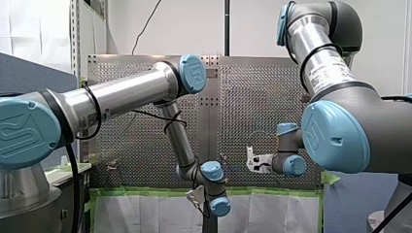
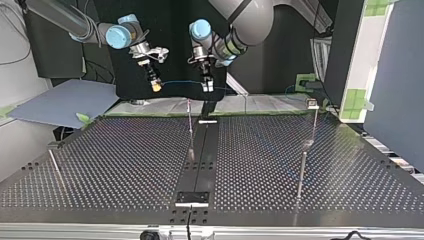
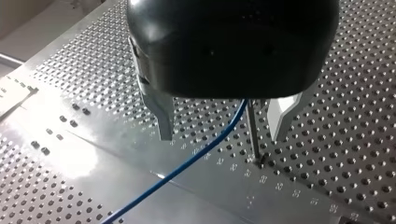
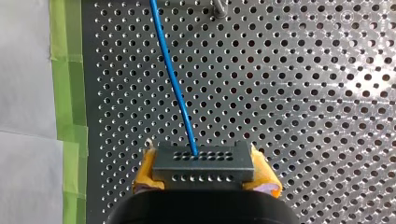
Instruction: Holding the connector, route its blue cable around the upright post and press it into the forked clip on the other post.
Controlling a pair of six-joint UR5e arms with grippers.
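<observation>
My right gripper (image 4: 205, 172) clamps the rigid connector (image 4: 204, 161), the sound place to hold, while its thin, light, likely springy blue cable (image 4: 175, 84) runs between the wide-spread fingers of my left gripper (image 3: 223, 133), just beside the upright post (image 3: 252, 135)

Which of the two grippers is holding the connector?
My right gripper: its yellow pads clamp the dark connector; my left gripper stands open around the blue cable.

My left gripper (image 3: 223, 135) hangs with metal fingers (image 3: 164, 116) spread apart; my right gripper (image 4: 204, 162) has its yellow pads (image 4: 145, 170) clamped on the connector (image 4: 224, 169)
</observation>
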